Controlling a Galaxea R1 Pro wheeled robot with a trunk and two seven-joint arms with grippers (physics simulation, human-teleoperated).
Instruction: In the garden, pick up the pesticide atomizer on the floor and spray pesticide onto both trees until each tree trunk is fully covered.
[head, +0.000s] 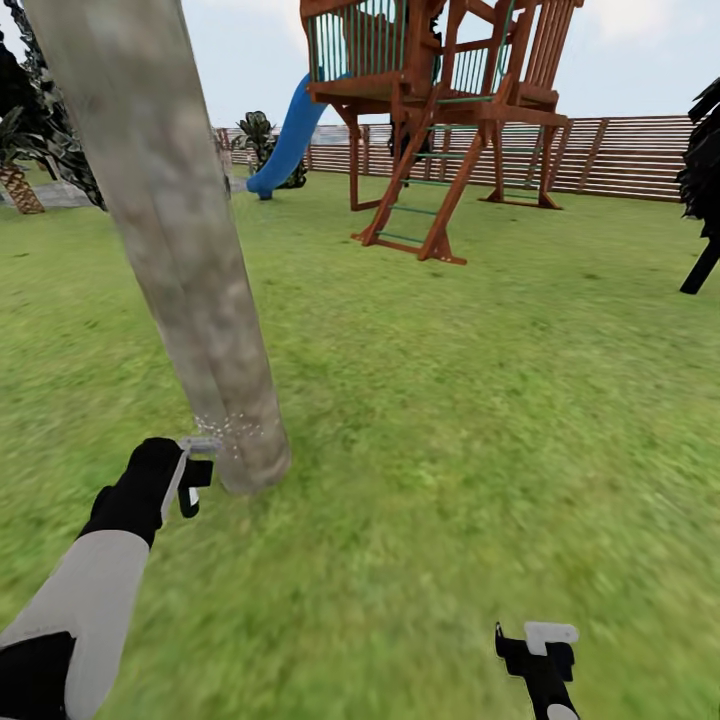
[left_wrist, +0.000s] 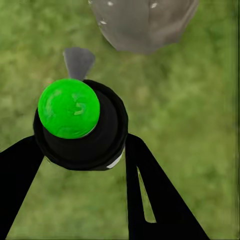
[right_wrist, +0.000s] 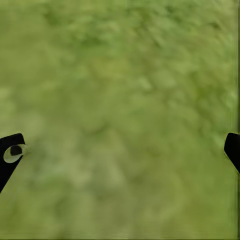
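Observation:
A thick beige-grey tree trunk (head: 170, 240) leans up from the grass floor (head: 450, 420) at the left of the head view. White pesticide specks (head: 235, 428) dot its base, and the left wrist view shows the same specks (left_wrist: 103, 22) on the trunk (left_wrist: 145, 25). My left gripper (head: 195, 478) sits low beside the trunk base. It is shut on the pesticide atomizer (left_wrist: 67, 107), a black bottle with a bright green cap and a grey nozzle (left_wrist: 78, 61) aimed at the trunk. My right gripper (head: 535, 640) hangs open over bare grass, fingertips (right_wrist: 11, 152) wide apart.
A brown wooden play tower (head: 440, 110) with a blue slide (head: 290, 135) stands ahead. A slatted wooden fence (head: 620, 155) runs behind it. A dark conifer (head: 705, 190) is at the right edge, and a short palm (head: 18, 180) and dark trees at far left. Open lawn lies between.

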